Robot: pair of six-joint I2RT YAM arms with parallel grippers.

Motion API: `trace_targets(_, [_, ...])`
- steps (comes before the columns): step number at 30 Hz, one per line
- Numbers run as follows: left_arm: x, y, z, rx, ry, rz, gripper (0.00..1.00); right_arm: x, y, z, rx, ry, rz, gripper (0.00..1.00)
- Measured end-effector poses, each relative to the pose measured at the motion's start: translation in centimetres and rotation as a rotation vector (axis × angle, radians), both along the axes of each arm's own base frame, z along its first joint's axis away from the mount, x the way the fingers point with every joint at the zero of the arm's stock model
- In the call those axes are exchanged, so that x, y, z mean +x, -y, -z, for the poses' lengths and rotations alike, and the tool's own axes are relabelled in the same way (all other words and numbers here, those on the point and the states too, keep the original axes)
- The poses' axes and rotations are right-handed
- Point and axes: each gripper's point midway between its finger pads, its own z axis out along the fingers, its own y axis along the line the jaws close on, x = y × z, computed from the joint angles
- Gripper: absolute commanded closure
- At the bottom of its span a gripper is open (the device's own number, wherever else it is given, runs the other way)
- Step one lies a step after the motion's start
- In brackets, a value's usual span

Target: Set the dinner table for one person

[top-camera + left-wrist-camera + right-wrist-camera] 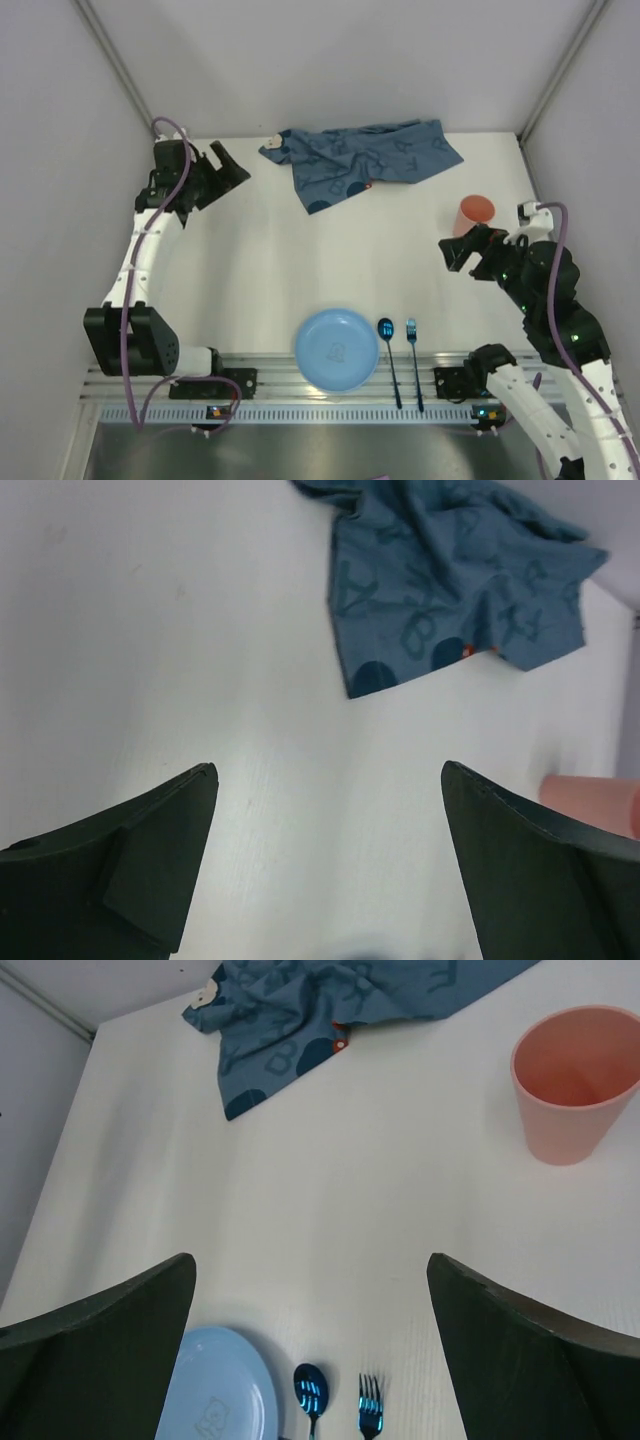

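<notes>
A light blue plate (336,348) sits at the near edge of the white dinner table (260,270), overlapping its ribbed rail. A blue spoon (388,345) and a blue fork (412,345) lie just right of the plate. A salmon pink cup (474,214) stands upright at the right. My left gripper (228,165) is open and empty at the far left, above bare table. My right gripper (462,250) is open and empty just in front of the cup. The right wrist view shows the cup (572,1082), plate (218,1392), spoon (311,1393) and fork (370,1416).
A crumpled dark blue printed cloth (360,158) lies at the far middle of the table; it also shows in the left wrist view (450,580) and the right wrist view (310,1015). Grey walls close in the left, right and far sides.
</notes>
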Motion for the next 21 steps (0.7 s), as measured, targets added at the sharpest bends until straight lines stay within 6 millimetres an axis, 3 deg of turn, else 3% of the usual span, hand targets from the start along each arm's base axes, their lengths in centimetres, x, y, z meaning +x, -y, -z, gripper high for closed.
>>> trace_targets(3, [1.0, 2.3, -1.8, -0.105, 0.069, 0.071, 0.01, -0.6, 0.1, 0.0, 0.010, 0.003, 0.002, 0.00])
trace_targets(6, [2.9, 5.0, -0.1, -0.142, 0.019, 0.118, 0.01, -1.4, 0.4, 0.5, 0.007, -0.013, 0.003, 0.00])
trace_targets(8, [4.5, 7.8, 3.2, -0.144, -0.038, 0.164, 0.02, -1.8, 0.7, 0.8, -0.003, -0.027, 0.014, 0.00])
trace_targets(13, [6.0, 14.1, 14.3, -0.110, -0.279, 0.228, 0.07, -2.3, 2.9, 0.6, -0.055, -0.029, 0.110, 0.00])
trace_targets(16, [7.4, 15.9, 18.7, -0.093, -0.358, 0.227, 0.07, -2.4, 4.2, -0.6, -0.078, -0.001, 0.166, 0.00])
trace_targets(21, [12.9, 17.7, 17.2, -0.119, -0.263, 0.221, 0.15, -2.0, 5.5, -0.7, -0.112, -0.018, 0.237, 0.00])
